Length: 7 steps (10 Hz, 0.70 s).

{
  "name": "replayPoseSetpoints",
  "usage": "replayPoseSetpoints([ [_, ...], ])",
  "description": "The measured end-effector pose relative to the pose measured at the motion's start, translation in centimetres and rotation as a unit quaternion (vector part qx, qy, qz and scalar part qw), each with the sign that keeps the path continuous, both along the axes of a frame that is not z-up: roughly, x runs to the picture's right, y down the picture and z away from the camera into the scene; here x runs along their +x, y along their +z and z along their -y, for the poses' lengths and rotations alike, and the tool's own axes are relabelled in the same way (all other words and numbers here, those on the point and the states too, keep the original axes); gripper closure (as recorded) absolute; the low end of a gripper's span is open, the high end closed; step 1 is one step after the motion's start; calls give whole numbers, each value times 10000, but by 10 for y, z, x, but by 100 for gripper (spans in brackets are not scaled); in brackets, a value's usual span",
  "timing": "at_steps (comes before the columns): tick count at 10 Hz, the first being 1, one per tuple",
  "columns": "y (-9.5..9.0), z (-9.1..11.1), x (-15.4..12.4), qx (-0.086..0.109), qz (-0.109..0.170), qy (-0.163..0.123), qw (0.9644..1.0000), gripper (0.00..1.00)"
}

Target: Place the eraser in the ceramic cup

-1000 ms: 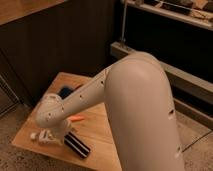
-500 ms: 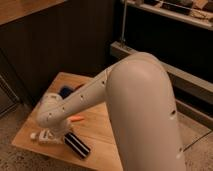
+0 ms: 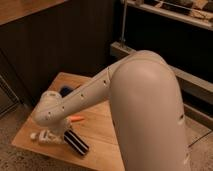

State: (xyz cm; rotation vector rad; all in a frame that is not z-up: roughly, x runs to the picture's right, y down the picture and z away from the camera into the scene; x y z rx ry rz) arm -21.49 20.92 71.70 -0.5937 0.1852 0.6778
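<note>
Step in hand, by my read: pick-up of the eraser (image 3: 76, 142). It lies flat on the near-left part of the table, slanted, w/ the white tube (image 3: 46, 136) just beside its left end. Gripper (image 3: 64, 131) sits low at that same end, under the wrist, claw closed. Can't tell if the block is really betw. the jaws or the claw shut beside it.

To do it well: check the hold before lifting, since a grip at one end of a long block prob. lets it droop or twist. Lift straight up, slowly, clear of the tube & the orange carrot (image 3: 76, 118) just beyond. Ceramic cup isn't in sight, maybe hidden by the arm (image 3: 145, 115), so locate it before carrying over. The eraser looks long, so it prob. has to go in end-first.

Surface & room, L to R:
- speckled floor (image 3: 15, 122) at left
- wooden table (image 3: 102, 132) w/ a light top
- dark blue lumpy thing (image 3: 65, 91) at the table's far side
- dark panelled wall (image 3: 65, 45) behind
- grey shelf rail (image 3: 122, 50) far right
</note>
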Motion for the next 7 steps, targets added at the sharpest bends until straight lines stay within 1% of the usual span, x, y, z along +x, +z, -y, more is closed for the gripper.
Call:
replayPoseSetpoints([
  [3, -22, 25, -6, 221, 19, -82, 9997, 100],
  [4, -29, 37, -11, 314, 26, -119, 9994, 100],
  [5, -31, 45, -16, 397, 52, -136, 9991, 100],
  [6, -32, 57, -27, 521, 99, -145, 9985, 100],
  [7, -29, 64, -35, 600, 123, -116, 9981, 100],
])
